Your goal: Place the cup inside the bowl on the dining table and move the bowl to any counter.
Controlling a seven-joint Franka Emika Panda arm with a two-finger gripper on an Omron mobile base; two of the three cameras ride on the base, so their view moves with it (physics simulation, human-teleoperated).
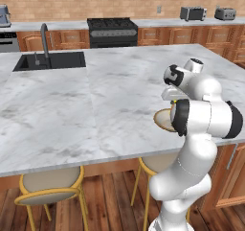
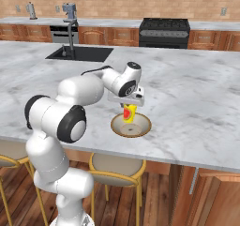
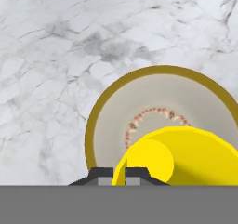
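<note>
My gripper (image 2: pixel 127 104) hangs over the bowl on the dining table (image 2: pixel 197 103), shut on the rim of the small yellow cup (image 2: pixel 129 112), whose red mark faces the right base camera. The cup hangs upright just above the middle of the wide shallow bowl (image 2: pixel 141 125); whether its base touches the bowl I cannot tell. In the hand view the cup (image 3: pixel 186 155) is close and large over the bowl (image 3: pixel 107 111), with the gripper (image 3: pixel 119 175) clamped on the cup's wall. From the left, my arm covers most of the bowl (image 1: pixel 162 122).
A black sink (image 1: pixel 50 61) with a faucet sits at the island's far left. Yellow-framed stools (image 1: pixel 48 184) stand under the near edge. Along the brick wall runs the counter (image 1: pixel 162 23) with a black stove (image 1: pixel 111 31) and two toasters (image 1: pixel 193 13).
</note>
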